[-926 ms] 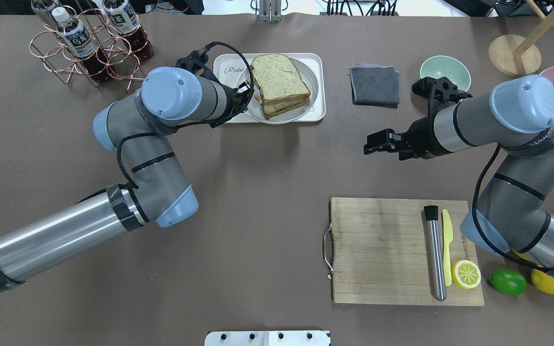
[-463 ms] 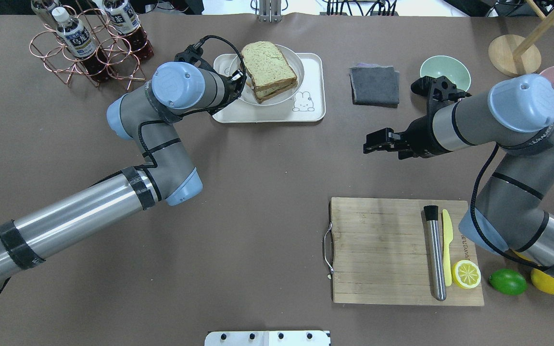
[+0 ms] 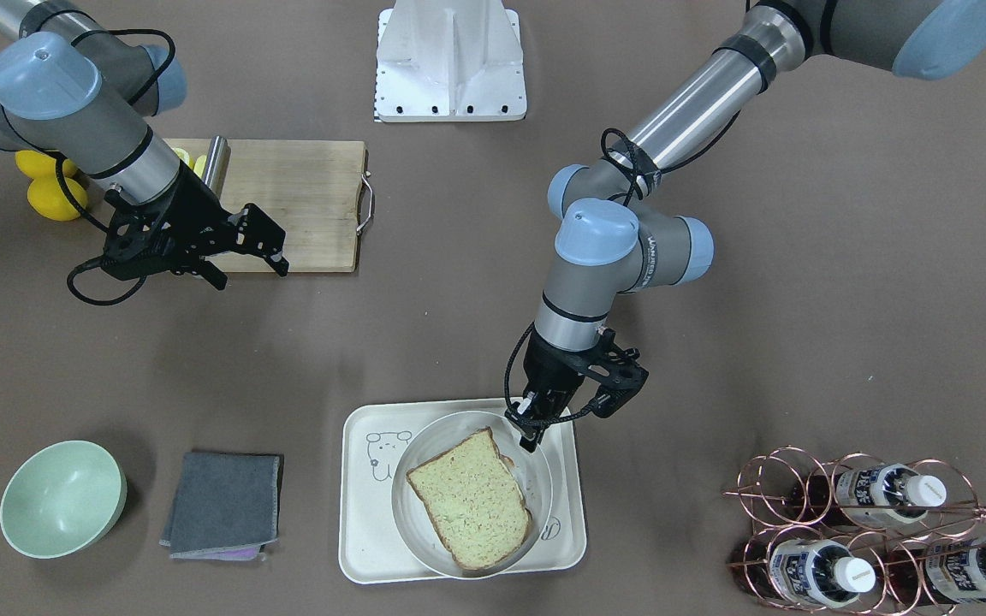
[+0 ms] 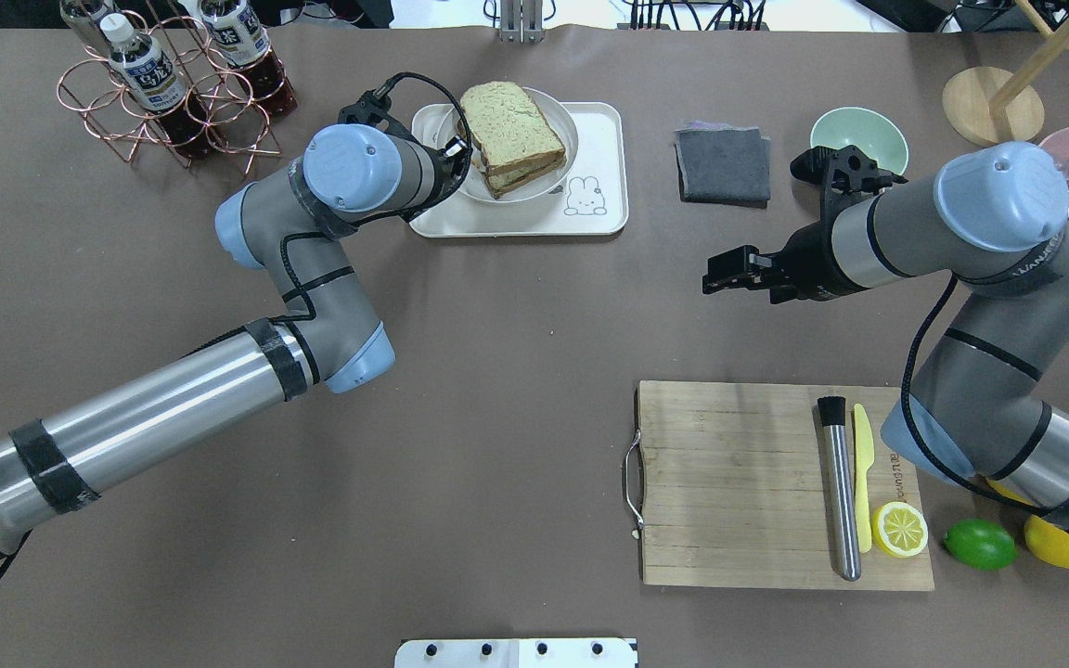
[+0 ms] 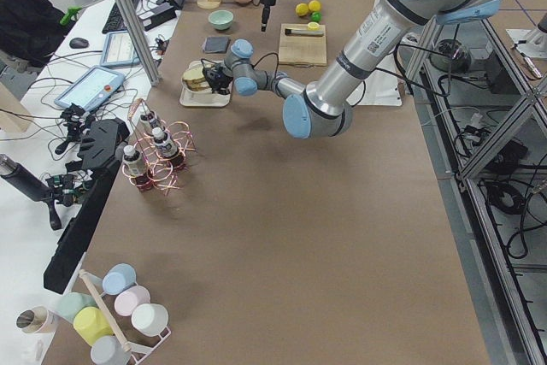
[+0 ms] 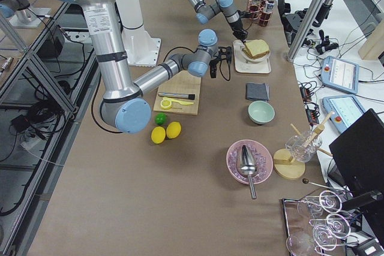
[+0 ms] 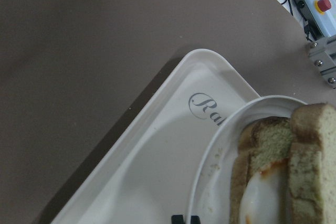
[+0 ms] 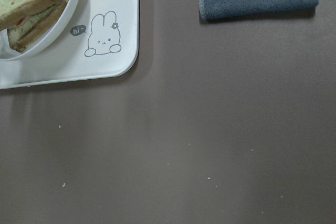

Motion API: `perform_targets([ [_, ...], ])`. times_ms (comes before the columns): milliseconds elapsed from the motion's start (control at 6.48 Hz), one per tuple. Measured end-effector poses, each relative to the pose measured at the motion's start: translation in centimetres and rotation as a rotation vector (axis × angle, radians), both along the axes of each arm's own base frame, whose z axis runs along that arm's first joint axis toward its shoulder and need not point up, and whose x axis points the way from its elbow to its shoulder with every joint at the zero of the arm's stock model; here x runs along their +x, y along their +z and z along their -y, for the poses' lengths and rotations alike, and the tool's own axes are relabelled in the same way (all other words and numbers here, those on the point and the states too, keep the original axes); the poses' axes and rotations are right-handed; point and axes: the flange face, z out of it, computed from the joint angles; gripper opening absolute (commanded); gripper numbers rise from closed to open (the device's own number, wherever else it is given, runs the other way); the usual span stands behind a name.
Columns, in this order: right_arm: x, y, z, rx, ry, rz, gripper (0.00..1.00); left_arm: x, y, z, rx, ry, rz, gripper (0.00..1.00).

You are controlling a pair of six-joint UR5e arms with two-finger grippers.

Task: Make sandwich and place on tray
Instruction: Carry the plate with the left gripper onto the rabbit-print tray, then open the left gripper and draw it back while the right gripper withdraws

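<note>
Since the earlier overhead frame, the round plate point(image 4: 539, 188) carrying the sandwich point(image 4: 508, 130) has been lowered from above the middle of the tray point(image 4: 595, 139) toward its upper-left corner, uncovering the rabbit drawing. The left arm has folded in closer with it.

The left end effector point(image 3: 529, 436) is clenched on the plate's rim, at the rim's left side in the overhead view. The sandwich lies on the plate, both slices stacked, with white egg showing between them in the left wrist view. The plate sits over the upper-left part of the tray; whether it rests on the tray or is held just above it, I cannot tell.

The right end effector point(image 4: 709, 276) hangs over bare table point(image 4: 516, 371) right of centre, fingers spread and holding nothing. It is well apart from the tray, below the grey cloth point(image 4: 723, 165) and green bowl point(image 4: 859, 139).
</note>
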Motion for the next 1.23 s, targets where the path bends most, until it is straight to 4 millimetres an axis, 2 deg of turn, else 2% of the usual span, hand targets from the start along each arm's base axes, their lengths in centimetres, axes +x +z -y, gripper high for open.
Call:
perform_targets([
  [309,0.1,0.0,0.5,0.004,0.003,-0.002,0.99,0.5,-0.2,-0.5,0.01,0.01,0.003,0.45],
  [463,0.1,0.0,0.6,0.007,0.004,-0.004,0.99,0.6,-0.2,-0.7,0.011,0.013,0.005,0.54],
  [926,0.4,0.0,1.2,0.008,0.011,-0.005,0.99,-0.4,-0.7,0.0,0.027,0.015,0.003,0.54],
  [1080,0.7,-0.2,1.5,0.008,0.015,-0.004,0.99,-1.7,-1.5,0.6,0.036,0.022,-0.012,0.67],
  [1234,1.0,-0.4,1.8,0.006,0.015,0.001,0.99,-3.4,-2.4,1.2,0.042,0.037,-0.03,0.98],
])
